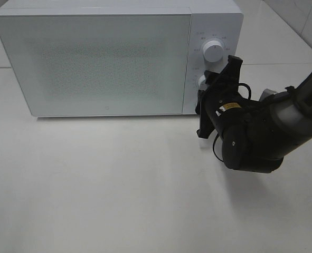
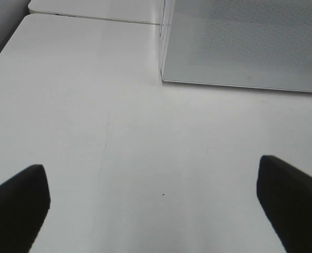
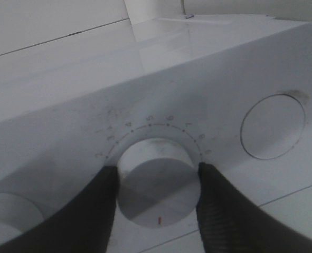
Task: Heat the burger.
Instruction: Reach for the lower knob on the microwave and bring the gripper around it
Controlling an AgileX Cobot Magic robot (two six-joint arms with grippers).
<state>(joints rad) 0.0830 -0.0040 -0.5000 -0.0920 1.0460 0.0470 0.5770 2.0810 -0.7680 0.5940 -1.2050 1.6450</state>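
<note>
Microwave casing glossy white plastic, door panel finely speckled; dial smooth white plastic; right gripper fingers matt black; table smooth white.

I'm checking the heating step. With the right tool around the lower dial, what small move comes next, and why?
Probably twist the lower dial along its numbered scale: the right tool clamps both sides of it, its red mark points away from the numbers, and the microwave door looks closed.

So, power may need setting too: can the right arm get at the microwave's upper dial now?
Probably yes. Its fingers clasp the lower dial, and the upper dial sits just above on the same panel with nothing between; it would only have to let go first.
</note>
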